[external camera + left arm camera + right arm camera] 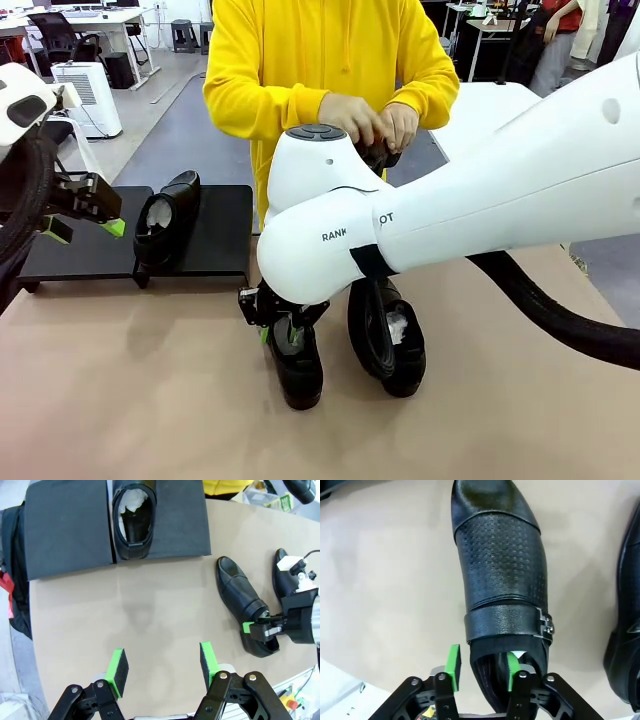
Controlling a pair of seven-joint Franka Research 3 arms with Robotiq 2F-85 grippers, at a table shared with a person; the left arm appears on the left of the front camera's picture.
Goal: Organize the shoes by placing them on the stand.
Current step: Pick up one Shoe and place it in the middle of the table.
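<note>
The right gripper (483,672) stood loosened at the heel end of a buckled shoe (500,565). One green pad hung just outside the collar with a sliver of gap, and the other sat inside the opening, so nothing was clamped. That shoe lay on its sole on the tan tabletop (150,400), toe away from the robot. Just beside it, on the robot's right, lay a second shoe (390,340) with white paper (397,326) showing in its opening.

The left gripper (163,672) hovered released and empty, its pads wide apart above bare tabletop, well apart from both shoes. Farther out on the robot's left, the stand (215,230) carried a third shoe (165,215). It stood upright on its sole, stuffed with paper, heel toward the robot.

Across the tabletop a person in a yellow hoodie held something small and dark in both hands (365,122). What it was could not be told.
</note>
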